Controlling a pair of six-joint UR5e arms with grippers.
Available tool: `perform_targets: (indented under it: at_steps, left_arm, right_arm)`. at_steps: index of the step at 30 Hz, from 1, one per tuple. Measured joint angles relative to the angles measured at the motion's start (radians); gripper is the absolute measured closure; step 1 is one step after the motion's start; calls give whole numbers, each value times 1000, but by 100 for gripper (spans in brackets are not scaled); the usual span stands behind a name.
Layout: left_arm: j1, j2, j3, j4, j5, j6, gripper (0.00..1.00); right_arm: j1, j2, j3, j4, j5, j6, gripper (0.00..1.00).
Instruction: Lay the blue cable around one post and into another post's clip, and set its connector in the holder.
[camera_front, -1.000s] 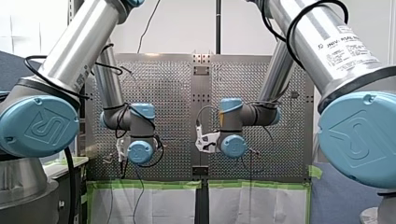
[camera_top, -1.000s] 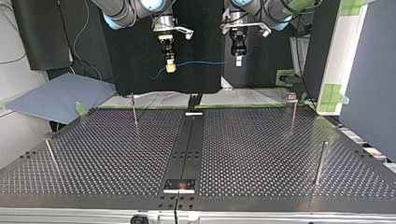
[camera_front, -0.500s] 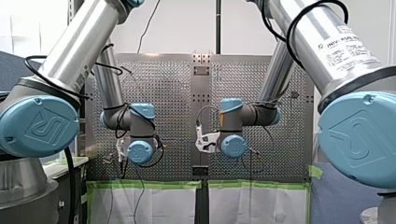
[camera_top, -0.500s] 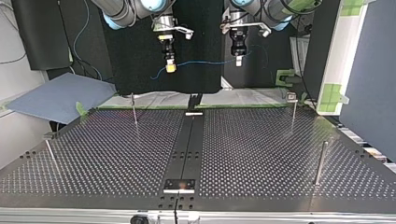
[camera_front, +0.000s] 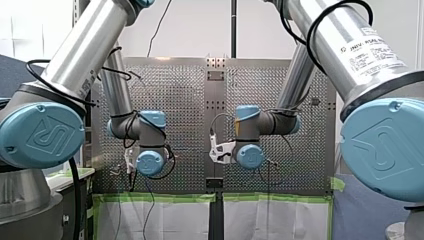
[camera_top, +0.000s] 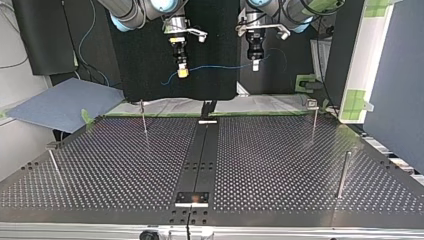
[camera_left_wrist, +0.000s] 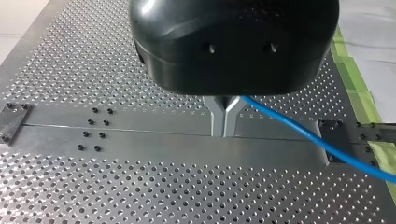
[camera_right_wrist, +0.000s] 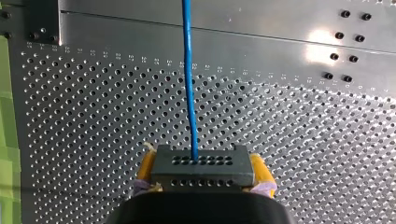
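At the top view's left, my right gripper hangs high over the perforated metal table. Its yellow pads are clamped on a dark grey connector block with rows of small holes. The thin blue cable leaves that block and runs ahead over the plate. Rightward in the top view, the cable spans the gap between the arms, clear of the table, to my left gripper. That gripper's metal fingers are pinched together on the cable, which trails off beyond them to one side.

Nothing is routed yet. A thin bare metal post stands toward the left, and a thin clip-topped metal post stands toward the right; the cable touches neither.

I judge the task to be at its opening step, with the cable lifted and stretched but not laid. The next move calls for both arms to descend together and bring the span low enough to hook round one post. Tension should be gentle so the cable does not slip in the pinch. The cable then goes into the clip, and the connector last. I cannot tell which fitting is the holder.
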Motion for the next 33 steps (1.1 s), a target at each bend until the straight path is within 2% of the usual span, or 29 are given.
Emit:
perform_targets:
  at_steps: [3, 7, 13, 17, 24, 26, 33]
  left_arm:
    - [5, 5, -5, 6, -1, -5, 100]
    - [10, 33, -20, 16, -1, -32, 100]
    - [18, 81, -25, -17, 4, -50, 95]
    - [27, 115, -25, -50, 3, -53, 92]
    - [45, 169, -22, -104, 1, -53, 92]
    - [53, 187, -13, -122, 1, -58, 92]
    - [77, 248, 23, -184, 1, -62, 92]
  right_arm:
    - [1, -1, 1, 1, 1, -1, 100]
    - [13, -20, -3, 20, 5, 0, 100]
    - [24, -68, -11, 68, 3, 14, 100]
    - [27, -99, -11, 99, 4, 35, 100]
    - [27, -157, -14, 149, 4, 84, 100]
    - [27, -172, -19, 154, 1, 87, 100]
    - [27, -236, -55, 196, -11, 77, 100]
